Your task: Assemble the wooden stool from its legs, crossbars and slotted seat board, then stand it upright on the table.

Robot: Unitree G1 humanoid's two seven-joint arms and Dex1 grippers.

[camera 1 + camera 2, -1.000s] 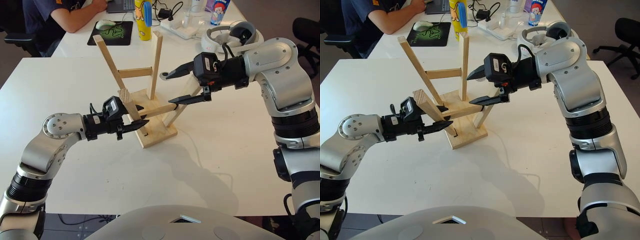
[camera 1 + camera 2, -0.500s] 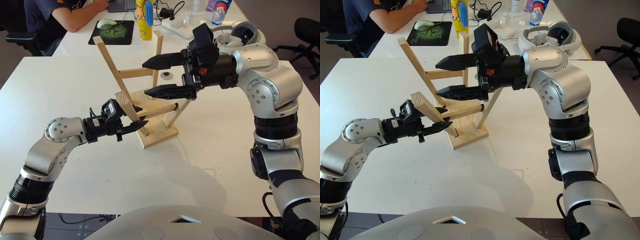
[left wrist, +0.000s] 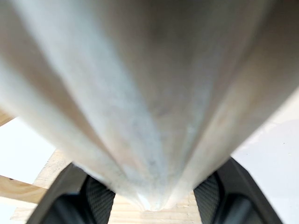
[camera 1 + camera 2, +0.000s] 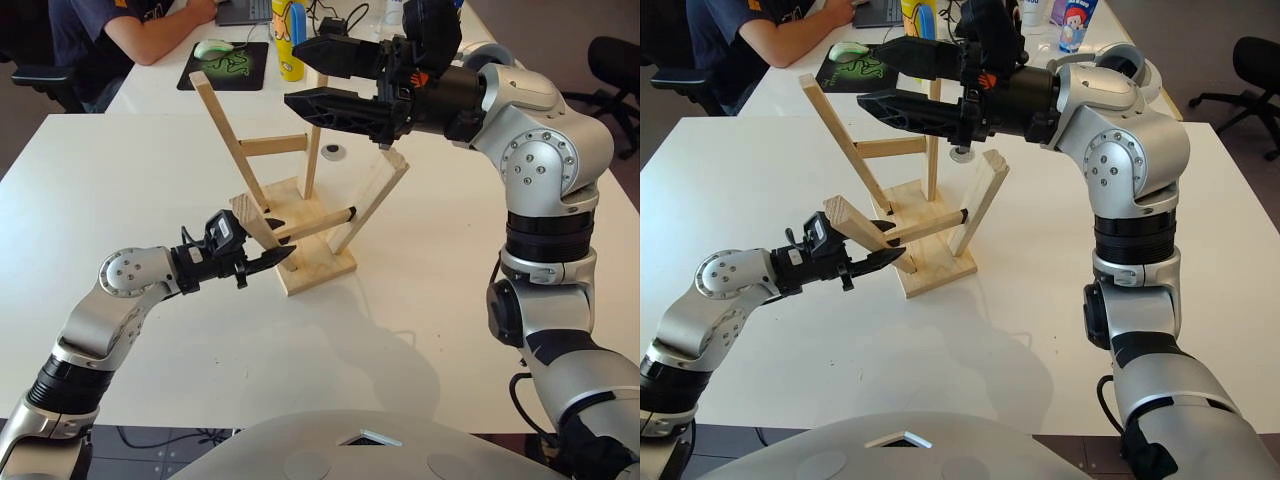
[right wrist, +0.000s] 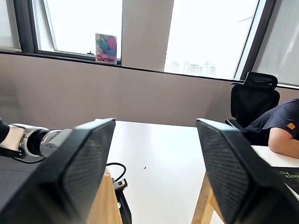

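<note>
**Right gripper lifting clear of the stool**

The right gripper (image 4: 293,72) is rising away from the low crossbar (image 4: 318,219), where its lower finger was lying 1 second ago. It is now hanging above the tops of the 2 far legs, its fingers spread wide with nothing between them. The left gripper (image 4: 275,243) is keeping its place at the near leg (image 4: 252,212). In the left wrist view a wooden piece is sitting between the pads, so it seems to be clamped on that leg, though the view is too close to confirm. The stool (image 4: 300,190) is resting upside down on the table (image 4: 120,170), its seat board (image 4: 322,272) lying flat and its legs pointing up, some leaning. With the crossbar released, the joining is probably nearing its end, and turning the stool onto its feet is still waiting.
</note>
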